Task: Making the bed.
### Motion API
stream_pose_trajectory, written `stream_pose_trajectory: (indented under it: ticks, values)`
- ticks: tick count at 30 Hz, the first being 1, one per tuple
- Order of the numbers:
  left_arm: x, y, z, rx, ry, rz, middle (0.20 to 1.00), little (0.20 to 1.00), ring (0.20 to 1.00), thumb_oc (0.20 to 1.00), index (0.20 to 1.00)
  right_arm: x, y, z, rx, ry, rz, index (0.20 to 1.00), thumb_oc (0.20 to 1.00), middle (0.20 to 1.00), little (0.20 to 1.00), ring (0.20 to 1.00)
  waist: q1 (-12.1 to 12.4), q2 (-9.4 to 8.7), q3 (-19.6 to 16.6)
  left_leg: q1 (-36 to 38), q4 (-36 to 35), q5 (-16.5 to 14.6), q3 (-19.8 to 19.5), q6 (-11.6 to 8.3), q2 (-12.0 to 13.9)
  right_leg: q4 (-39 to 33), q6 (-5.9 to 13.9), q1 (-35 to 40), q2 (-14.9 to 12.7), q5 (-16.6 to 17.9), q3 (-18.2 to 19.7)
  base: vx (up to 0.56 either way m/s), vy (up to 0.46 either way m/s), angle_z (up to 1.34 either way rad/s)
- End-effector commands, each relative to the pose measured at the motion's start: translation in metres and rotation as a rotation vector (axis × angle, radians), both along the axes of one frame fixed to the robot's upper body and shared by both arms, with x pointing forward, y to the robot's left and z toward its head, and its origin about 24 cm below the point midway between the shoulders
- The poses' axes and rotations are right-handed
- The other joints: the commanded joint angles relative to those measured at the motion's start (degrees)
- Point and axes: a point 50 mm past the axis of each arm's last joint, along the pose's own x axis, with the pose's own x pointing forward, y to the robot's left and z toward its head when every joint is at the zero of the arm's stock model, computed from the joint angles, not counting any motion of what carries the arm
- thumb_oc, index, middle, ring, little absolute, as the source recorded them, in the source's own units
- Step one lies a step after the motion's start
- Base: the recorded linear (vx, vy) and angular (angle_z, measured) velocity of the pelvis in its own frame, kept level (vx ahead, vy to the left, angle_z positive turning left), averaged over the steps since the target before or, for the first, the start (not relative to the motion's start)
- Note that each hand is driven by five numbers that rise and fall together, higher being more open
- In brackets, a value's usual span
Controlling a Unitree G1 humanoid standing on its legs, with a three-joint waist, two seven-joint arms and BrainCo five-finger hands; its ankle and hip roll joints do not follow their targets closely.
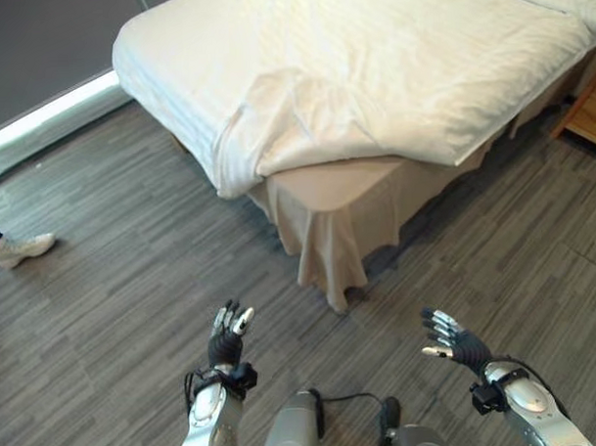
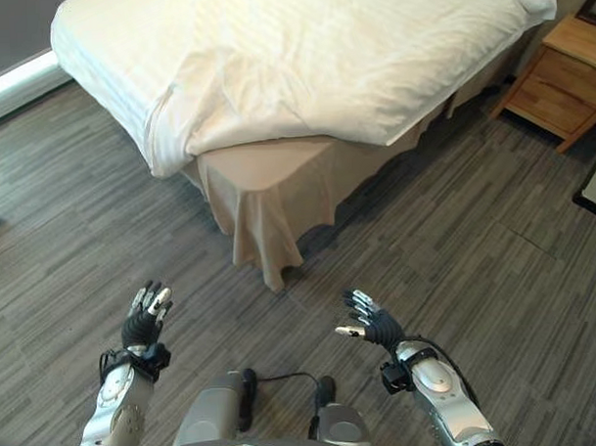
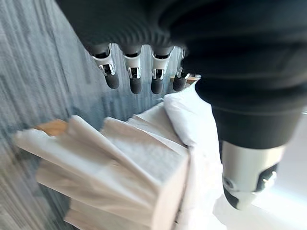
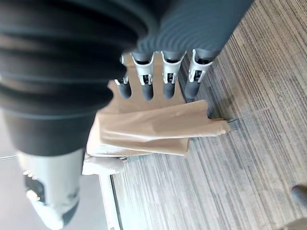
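Across the far side stands the bed, its white duvet rumpled at the near corner above a tan skirt. Near, well apart from it, the left hand and right hand hover with fingers apparently straight, holding nothing.

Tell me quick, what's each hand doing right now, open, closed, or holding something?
Left hand: open, holding nothing, raised over the floor short of the bed.
Right hand: open, holding nothing, also short of the bed.
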Motion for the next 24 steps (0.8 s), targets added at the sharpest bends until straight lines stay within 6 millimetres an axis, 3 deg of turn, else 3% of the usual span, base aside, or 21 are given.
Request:
stream_pose_trajectory:
  ticks: [1,3,4,6,8,11,12,13,15,18,21,22,24]
  values:
    - [-0.003,0.016,0.012,0.019,-0.078,0.074,1.000,1.000,1.000,1.000,1.000,0.000,-0.003,0.019,0.013,-0.096,0.047,1.000,1.000,1.000,1.000,1.000,1.56,2.60,-3.52,2.65,-13.97,5.41,0.41,2.12,0.82,-2.18,4.81,6.40,2.63,-5.77,0.76,0.25,0.126,0.12]
    - [-0.004,0.017,0.012,0.025,-0.075,0.071,1.000,1.000,1.000,1.000,1.000,0.000,-0.002,0.019,0.020,-0.097,0.050,1.000,1.000,1.000,1.000,1.000,1.83,2.86,-3.86,1.93,-15.95,7.23,1.50,1.61,0.62,-2.79,5.07,7.41,2.57,-6.09,1.04,0.22,0.123,0.03]
    - [-0.009,0.021,0.010,0.031,-0.065,0.071,1.000,1.000,1.000,1.000,1.000,-0.002,0.001,0.018,0.019,-0.091,0.084,1.000,1.000,1.000,1.000,1.000,2.25,2.79,-4.69,3.09,-15.28,5.28,2.20,2.35,0.45,-2.49,5.80,8.34,1.99,-6.81,2.01,0.17,0.110,-0.32]
    - [-0.009,0.020,0.010,0.029,-0.069,0.071,1.000,1.000,1.000,1.000,1.000,-0.003,0.006,0.016,0.026,-0.073,0.099,1.000,1.000,1.000,1.000,1.000,2.24,2.62,-5.15,3.34,-14.42,4.54,2.49,2.74,0.36,-2.55,6.30,8.91,1.24,-7.05,2.24,0.24,0.202,-0.80]
    - [-0.005,0.025,0.015,0.030,-0.094,0.085,1.000,1.000,1.000,1.000,1.000,0.000,0.019,0.017,0.048,-0.078,0.167,1.000,1.000,1.000,1.000,1.000,2.70,1.44,-6.13,4.05,-13.37,1.70,4.49,4.61,-0.74,-1.14,8.13,8.28,-1.63,-6.51,3.19,0.31,0.300,-0.72]
    - [-0.002,0.033,0.021,0.052,-0.112,0.099,1.000,1.000,1.000,1.000,1.000,0.003,0.028,0.019,0.047,-0.084,0.225,1.000,1.000,1.000,1.000,1.000,3.31,1.01,-6.20,4.89,-14.20,0.94,6.32,5.71,-1.16,3.26,8.97,5.36,-3.21,-5.62,4.56,0.11,0.167,-0.41]
    - [0.001,0.038,0.025,0.078,-0.119,0.105,1.000,1.000,1.000,1.000,1.000,0.005,0.034,0.020,0.013,-0.091,0.284,1.000,1.000,1.000,1.000,1.000,3.42,0.86,-5.89,6.14,-15.12,0.45,7.07,6.75,-1.79,7.77,9.64,2.68,-3.88,-3.90,5.22,0.10,0.192,-0.74]
    - [0.001,0.038,0.025,0.078,-0.120,0.106,1.000,1.000,1.000,1.000,1.000,0.005,0.034,0.020,0.013,-0.091,0.285,1.000,1.000,1.000,1.000,1.000,3.47,0.82,-5.88,6.16,-15.17,0.46,7.17,6.78,-1.82,7.95,9.67,2.55,-3.93,-3.98,5.34,0.15,0.267,-0.60]
    - [0.002,0.045,0.031,0.136,-0.126,0.098,1.000,1.000,1.000,1.000,1.000,0.006,0.033,0.019,-0.021,-0.094,0.295,1.000,1.000,1.000,1.000,1.000,2.91,0.88,-4.78,9.30,-16.12,-0.91,7.82,8.72,-3.10,16.96,10.30,-1.34,-5.96,1.64,4.58,0.12,0.225,-0.20]
    - [0.002,0.047,0.032,0.137,-0.130,0.104,1.000,1.000,1.000,1.000,1.000,0.007,0.028,0.020,-0.045,-0.098,0.280,1.000,1.000,1.000,1.000,1.000,1.90,1.07,-3.64,10.86,-16.41,-1.71,7.04,9.10,-3.18,20.42,10.38,-3.59,-6.52,4.91,5.46,0.09,0.092,-0.11]
    - [0.002,0.047,0.032,0.130,-0.128,0.105,1.000,1.000,1.000,1.000,1.000,0.007,0.024,0.020,-0.042,-0.099,0.249,1.000,1.000,1.000,1.000,1.000,1.42,1.05,-3.29,11.89,-16.97,-2.17,6.77,8.72,-2.43,18.58,10.56,-5.31,-8.28,5.79,4.33,0.08,-0.021,0.20]
    - [0.002,0.045,0.031,0.128,-0.124,0.085,1.000,1.000,1.000,1.000,1.000,0.005,0.021,0.018,-0.038,-0.090,0.228,1.000,1.000,1.000,1.000,1.000,0.89,1.04,-3.14,12.29,-17.43,-2.28,6.35,8.05,-1.92,14.82,10.96,-5.96,-9.69,6.55,3.64,0.15,-0.091,0.17]
    - [0.004,0.041,0.028,0.131,-0.114,0.057,1.000,1.000,1.000,1.000,1.000,0.002,0.018,0.017,-0.038,-0.077,0.221,1.000,1.000,1.000,1.000,1.000,-0.15,0.70,-3.13,13.19,-18.52,-2.45,5.15,7.60,-2.23,8.67,11.17,-6.88,-8.15,5.65,5.52,0.13,-0.072,0.10]
